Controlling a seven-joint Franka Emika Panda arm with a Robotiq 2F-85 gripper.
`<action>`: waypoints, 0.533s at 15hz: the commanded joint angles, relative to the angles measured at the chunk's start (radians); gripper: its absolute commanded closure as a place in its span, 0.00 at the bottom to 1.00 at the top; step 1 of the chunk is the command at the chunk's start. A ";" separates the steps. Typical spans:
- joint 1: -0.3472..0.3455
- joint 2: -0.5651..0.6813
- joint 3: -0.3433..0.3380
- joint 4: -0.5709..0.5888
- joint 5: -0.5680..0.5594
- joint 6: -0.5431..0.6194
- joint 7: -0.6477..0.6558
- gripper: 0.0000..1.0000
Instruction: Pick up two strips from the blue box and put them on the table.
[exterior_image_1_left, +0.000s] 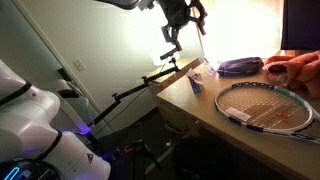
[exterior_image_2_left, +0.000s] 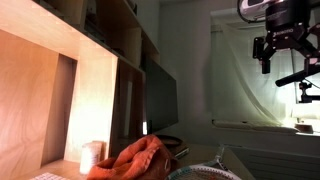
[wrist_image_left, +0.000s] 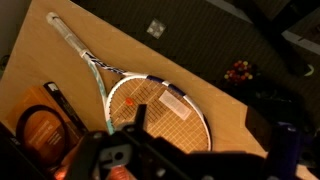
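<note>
My gripper (exterior_image_1_left: 178, 35) hangs high above the left end of the table (exterior_image_1_left: 200, 100); it also shows at the top right in an exterior view (exterior_image_2_left: 278, 48). Its fingers look spread, with nothing seen between them. The small blue box (exterior_image_1_left: 200, 77) stands near the table's left end, below the gripper. In the wrist view the gripper (wrist_image_left: 200, 140) is a dark blur over the table (wrist_image_left: 225, 115), and the box is hidden. A white strip (wrist_image_left: 175, 103) lies on the strings of the tennis racket (wrist_image_left: 150, 100).
The racket (exterior_image_1_left: 265, 105) fills the front of the table. A dark oval pouch (exterior_image_1_left: 238, 66) and an orange cloth (exterior_image_1_left: 298, 70) lie behind it. The cloth (exterior_image_2_left: 140, 160) also shows beside wooden shelves. A camera arm (exterior_image_1_left: 140, 85) reaches in from the left.
</note>
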 joint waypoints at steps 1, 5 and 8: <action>0.001 0.001 0.000 0.002 0.000 -0.003 0.000 0.00; 0.012 0.025 0.011 0.039 -0.004 -0.020 -0.002 0.00; 0.027 0.053 0.026 0.081 -0.007 -0.033 -0.003 0.00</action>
